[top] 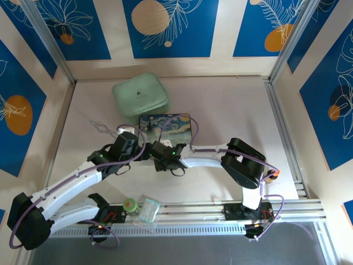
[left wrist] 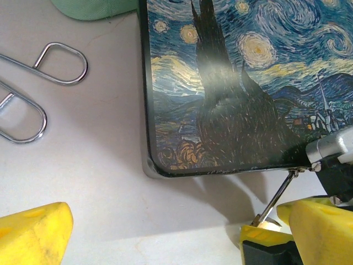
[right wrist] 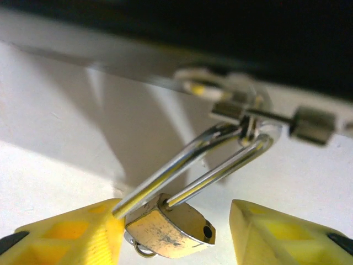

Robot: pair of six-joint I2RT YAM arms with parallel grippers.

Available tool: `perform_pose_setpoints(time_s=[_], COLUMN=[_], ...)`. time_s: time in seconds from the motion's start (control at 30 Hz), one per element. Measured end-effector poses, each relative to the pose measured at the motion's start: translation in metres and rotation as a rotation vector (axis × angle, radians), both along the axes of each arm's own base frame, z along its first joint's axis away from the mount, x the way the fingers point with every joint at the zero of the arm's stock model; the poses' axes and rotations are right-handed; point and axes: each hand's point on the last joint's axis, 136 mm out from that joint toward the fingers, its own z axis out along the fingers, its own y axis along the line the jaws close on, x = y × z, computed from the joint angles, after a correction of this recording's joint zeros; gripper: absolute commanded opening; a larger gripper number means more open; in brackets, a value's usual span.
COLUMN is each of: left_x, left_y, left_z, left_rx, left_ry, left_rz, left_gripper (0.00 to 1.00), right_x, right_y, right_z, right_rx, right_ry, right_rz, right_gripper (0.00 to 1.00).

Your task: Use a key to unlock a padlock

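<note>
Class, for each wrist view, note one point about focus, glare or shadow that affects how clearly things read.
Left wrist: pale glare washes the box, which casts a soft shadow on the table. Right wrist: the padlock is sharp, the clasp behind it blurred, the top dark.

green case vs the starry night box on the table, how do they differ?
Green case is plain mint; Starry Night box has a dark blue swirled print. Green case looks soft and puffy; the box is flat with a thin metal rim. Green case lies farther back in the top view; the box is nearer, with the padlock hooked on its near edge. Both are rounded rectangles lying flat on the table.
</note>
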Motion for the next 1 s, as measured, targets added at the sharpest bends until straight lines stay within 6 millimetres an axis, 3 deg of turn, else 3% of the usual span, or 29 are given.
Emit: perform_pose_setpoints(time_s=[0.5, 0.7, 0.9, 1.0], left_x=[0.004, 0.008, 0.023, 0.02], left_y=[-0.004, -0.012, -0.037, -0.065], left_z=[-0.002, 0.003, 0.036, 0.036], left_rx=[-0.004, 0.055, 0.15, 0.253], left_ry=[-0.003, -0.026, -0.112, -0.129], left_rz=[-0.003, -0.102, -0.268, -0.417], left_gripper=[1.0, 1.0, 1.0, 1.0], right_x=[-0.003, -0.009, -0.016, -0.018], right_y=[-0.012, -0.035, -0.066, -0.081], right_z=[-0.004, -0.001, 0.001, 0.001], right_rx=[-0.014, 0.027, 0.098, 0.16], right_ry=[-0.014, -0.017, -0.001, 0.009], right_rz=[-0.014, -0.041, -0.072, -0.088], right_gripper=[0.35, 0.31, 0.31, 0.31])
